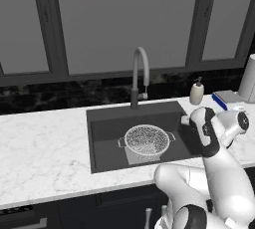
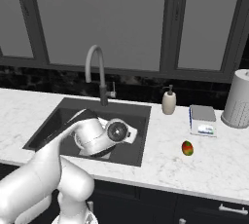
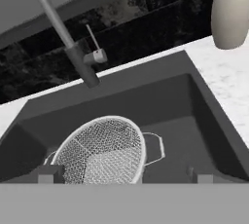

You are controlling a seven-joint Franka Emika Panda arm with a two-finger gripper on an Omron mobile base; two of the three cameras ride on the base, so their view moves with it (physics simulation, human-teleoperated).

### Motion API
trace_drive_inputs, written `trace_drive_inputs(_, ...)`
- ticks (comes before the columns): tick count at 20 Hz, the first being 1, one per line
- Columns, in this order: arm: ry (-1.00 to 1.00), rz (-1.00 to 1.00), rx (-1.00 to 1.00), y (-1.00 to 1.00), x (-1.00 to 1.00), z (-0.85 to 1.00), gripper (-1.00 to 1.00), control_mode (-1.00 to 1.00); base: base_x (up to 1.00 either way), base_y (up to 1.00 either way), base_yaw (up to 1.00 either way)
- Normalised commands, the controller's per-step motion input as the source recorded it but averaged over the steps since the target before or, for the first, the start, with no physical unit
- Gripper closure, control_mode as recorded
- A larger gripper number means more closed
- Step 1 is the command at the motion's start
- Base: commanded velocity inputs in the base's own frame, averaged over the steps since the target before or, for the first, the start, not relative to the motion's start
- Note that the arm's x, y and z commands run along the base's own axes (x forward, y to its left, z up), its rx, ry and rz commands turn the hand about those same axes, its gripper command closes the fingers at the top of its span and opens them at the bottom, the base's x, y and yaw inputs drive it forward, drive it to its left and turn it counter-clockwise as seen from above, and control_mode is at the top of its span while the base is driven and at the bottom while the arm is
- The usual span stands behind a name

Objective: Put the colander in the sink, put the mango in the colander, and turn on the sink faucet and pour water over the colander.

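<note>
The colander, a round wire-mesh bowl with two small handles, sits upright on the floor of the dark sink. My gripper hangs open and holds nothing, above the basin's right half and just right of the colander. It looks down at the mesh bowl. The mango, red-orange with a green patch, lies on the marble counter right of the sink. The grey gooseneck sink faucet stands behind the basin, its spout arching over it. In the right base view my arm hides most of the colander.
A white soap pump bottle stands at the sink's back right corner. Further right on the counter are a flat kitchen scale and a tall white canister. Dark-framed windows run behind the counter.
</note>
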Motion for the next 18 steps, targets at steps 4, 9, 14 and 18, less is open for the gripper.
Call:
trace_drive_inputs(4,0.21,0.00,-0.18,-0.27,-0.52,0.39,-1.00,-1.00,0.00,0.00,0.00)
trace_drive_inputs(9,0.27,0.00,-0.09,-0.38,-0.57,0.17,-1.00,-1.00,0.00,0.00,0.00)
trace_drive_inputs(14,0.30,0.01,0.00,-0.20,-0.41,0.38,-1.00,-1.00,0.00,0.00,0.00)
trace_drive_inputs(18,0.13,0.11,0.00,-0.08,-0.30,0.63,-1.00,-1.00,0.00,0.00,0.00)
